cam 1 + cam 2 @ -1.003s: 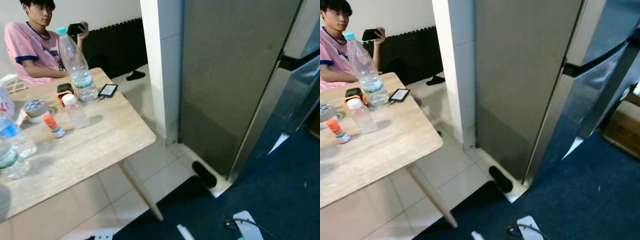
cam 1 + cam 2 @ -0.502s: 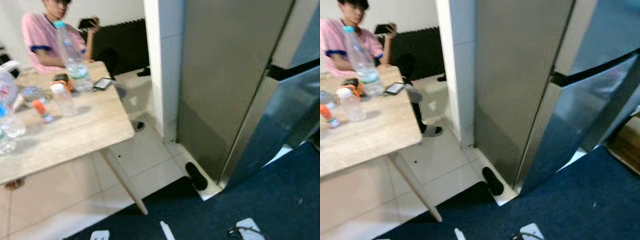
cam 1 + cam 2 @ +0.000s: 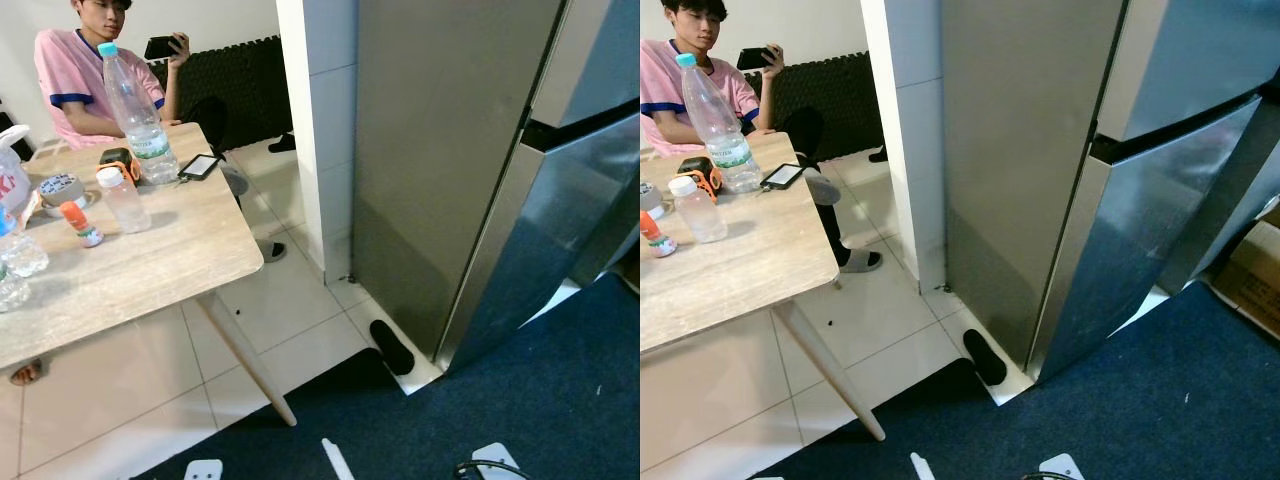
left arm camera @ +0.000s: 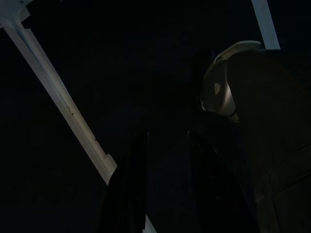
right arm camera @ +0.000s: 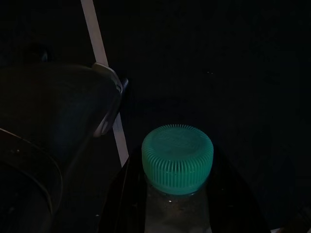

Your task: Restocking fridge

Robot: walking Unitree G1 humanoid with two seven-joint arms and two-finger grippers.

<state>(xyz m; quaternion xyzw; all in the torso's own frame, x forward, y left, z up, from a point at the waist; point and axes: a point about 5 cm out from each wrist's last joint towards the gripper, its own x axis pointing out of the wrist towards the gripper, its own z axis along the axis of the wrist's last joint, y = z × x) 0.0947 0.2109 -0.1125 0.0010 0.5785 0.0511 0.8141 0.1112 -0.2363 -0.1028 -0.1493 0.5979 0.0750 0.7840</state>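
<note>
The steel fridge (image 3: 470,150) stands on the right with both doors shut, a dark seam (image 3: 585,112) dividing the upper door from the lower. In the right wrist view my right gripper (image 5: 177,199) is shut on a clear bottle with a green ribbed cap (image 5: 177,155), held low over dark carpet. The left wrist view is very dark. There my left gripper (image 4: 165,145) hangs with its two black fingers (image 4: 131,184) slightly apart and nothing between them.
A wooden table (image 3: 170,270) on the left carries a tall water bottle (image 3: 135,120), a small bottle (image 3: 122,198), a phone (image 3: 200,165) and other items. A person in pink (image 3: 85,70) sits behind it. A black slipper (image 3: 392,347) lies at the fridge's base, on pale tile (image 3: 560,400).
The camera has swung and steadied, so the whole scene has shifted and the blur is gone. Nothing in the scene itself but the person in pink has visibly moved.
</note>
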